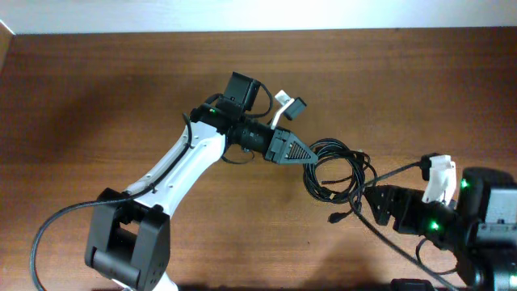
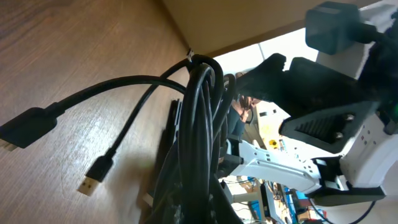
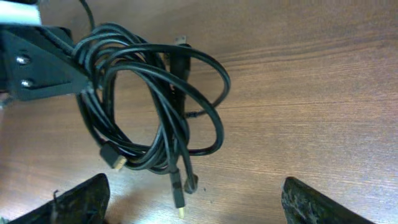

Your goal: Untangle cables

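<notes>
Right wrist view: cables [image 3: 166, 118] in loose coil held above wooden table [image 3: 311, 93]. Left gripper [image 3: 84, 79] clamped tight on coil's edge. Right gripper [image 3: 193, 196] spread wide, empty, just beside plug ends.

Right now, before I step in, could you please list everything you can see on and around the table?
table: one, brown wood, fills the view.
cables: several in one tangled bundle, exact number unclear, black with gold plug tips, right of the table's centre.
left arm: one, white and black, reaching in from the lower left.
left tool: one, black, shut on the bundle's left side.
right arm: one, black with green lights, lower right corner.
right tool: one, black, open, beside the bundle's right side.
</notes>
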